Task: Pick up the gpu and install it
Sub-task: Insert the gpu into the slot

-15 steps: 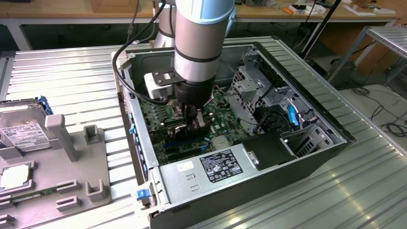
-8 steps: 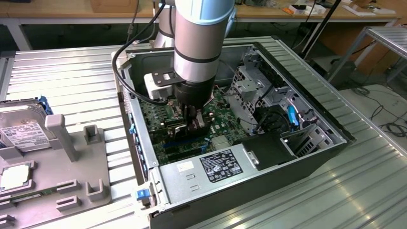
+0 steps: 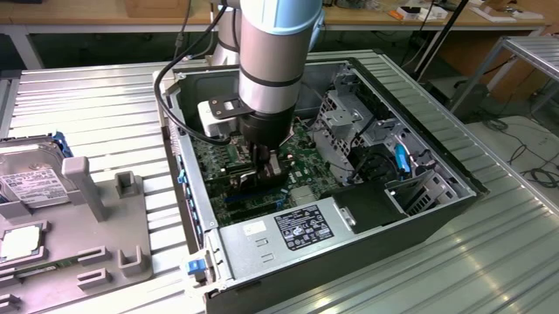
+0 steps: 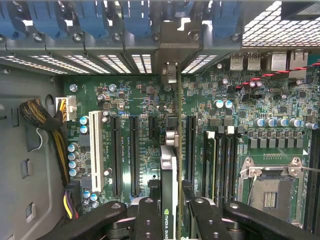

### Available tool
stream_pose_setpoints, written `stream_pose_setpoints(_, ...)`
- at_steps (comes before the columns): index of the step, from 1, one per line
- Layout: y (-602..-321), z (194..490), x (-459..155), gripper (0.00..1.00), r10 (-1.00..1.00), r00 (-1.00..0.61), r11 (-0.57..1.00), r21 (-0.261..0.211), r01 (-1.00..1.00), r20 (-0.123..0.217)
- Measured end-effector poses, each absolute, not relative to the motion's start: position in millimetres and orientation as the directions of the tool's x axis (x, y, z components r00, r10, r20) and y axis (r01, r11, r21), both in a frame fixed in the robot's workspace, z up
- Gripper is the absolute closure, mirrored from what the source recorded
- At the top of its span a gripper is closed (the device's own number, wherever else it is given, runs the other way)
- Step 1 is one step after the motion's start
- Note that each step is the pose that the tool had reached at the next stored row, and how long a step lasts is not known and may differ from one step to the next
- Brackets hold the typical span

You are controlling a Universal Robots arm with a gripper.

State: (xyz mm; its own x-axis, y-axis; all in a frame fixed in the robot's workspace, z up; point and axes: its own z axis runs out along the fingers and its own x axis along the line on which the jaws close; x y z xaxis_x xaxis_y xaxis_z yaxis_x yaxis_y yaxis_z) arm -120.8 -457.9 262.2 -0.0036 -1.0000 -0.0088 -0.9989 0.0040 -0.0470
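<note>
- One gripper (image 4: 172, 210) pinches the gpu (image 4: 170, 165) edge-on between its fingers (image 4: 147, 215), over the motherboard (image 4: 240, 100) inside the open computer case (image 3: 454, 176).
- Room is tight: expansion slots (image 4: 134, 150) lie just beside the card, and its bracket end nears the case's rear wall.
- Exterior view: the arm (image 3: 271, 59) hides most of the card.
- Whether the card touches a slot cannot be told.

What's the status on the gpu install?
Gripper shut on the gpu, card held edge-on. Down inside the open PC case, over the motherboard slots. Nothing seen blocking.
</note>
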Motion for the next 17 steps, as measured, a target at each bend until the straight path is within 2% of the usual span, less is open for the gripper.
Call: stream_pose_setpoints(17, -457.9, 254.6, -123.8, 0.73, -1.0, -0.003, 0.004, -0.053, -0.999, -0.009)
